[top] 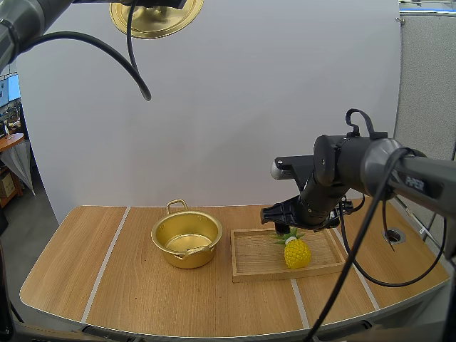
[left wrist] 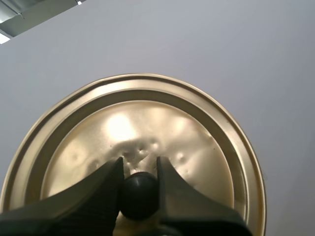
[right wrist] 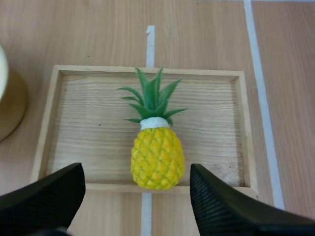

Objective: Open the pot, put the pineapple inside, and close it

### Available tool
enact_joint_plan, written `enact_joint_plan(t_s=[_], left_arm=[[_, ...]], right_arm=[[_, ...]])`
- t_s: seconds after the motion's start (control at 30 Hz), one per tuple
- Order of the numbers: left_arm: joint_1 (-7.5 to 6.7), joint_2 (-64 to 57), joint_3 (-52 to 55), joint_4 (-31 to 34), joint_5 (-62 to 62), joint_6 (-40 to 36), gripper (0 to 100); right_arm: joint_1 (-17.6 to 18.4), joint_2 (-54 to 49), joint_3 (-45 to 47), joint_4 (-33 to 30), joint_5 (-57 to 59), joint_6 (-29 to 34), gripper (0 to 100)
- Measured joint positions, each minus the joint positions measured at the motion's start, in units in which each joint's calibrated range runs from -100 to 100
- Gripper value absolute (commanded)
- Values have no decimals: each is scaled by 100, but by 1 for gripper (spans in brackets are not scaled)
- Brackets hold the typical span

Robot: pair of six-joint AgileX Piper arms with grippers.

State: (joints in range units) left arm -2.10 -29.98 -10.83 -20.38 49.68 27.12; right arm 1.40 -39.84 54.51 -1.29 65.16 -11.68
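The lid (top: 155, 18) is held high above the table (top: 85, 285), well apart from the pot (top: 187, 239), its black knob (left wrist: 139, 194) being pinched between the fingers of the left gripper (left wrist: 139, 166). The pot is seen uncovered on the table, just beside the wooden tray (top: 249, 263). The pineapple (right wrist: 157, 155) is laid flat in the tray, its leaves turned away from the right gripper (right wrist: 137, 172), whose fingers are spread wide above it with nothing held between them
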Motion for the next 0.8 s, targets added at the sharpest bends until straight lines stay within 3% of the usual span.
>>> enact_joint_plan(t_s=[0.23, 0.8], left_arm=[[0, 0, 0, 0, 0, 0, 0], [0, 0, 0, 0, 0, 0, 0]], right_arm=[[-338, 402, 0, 41, -249, -136, 100], [-359, 1079, 0, 556, -433, -625, 100]])
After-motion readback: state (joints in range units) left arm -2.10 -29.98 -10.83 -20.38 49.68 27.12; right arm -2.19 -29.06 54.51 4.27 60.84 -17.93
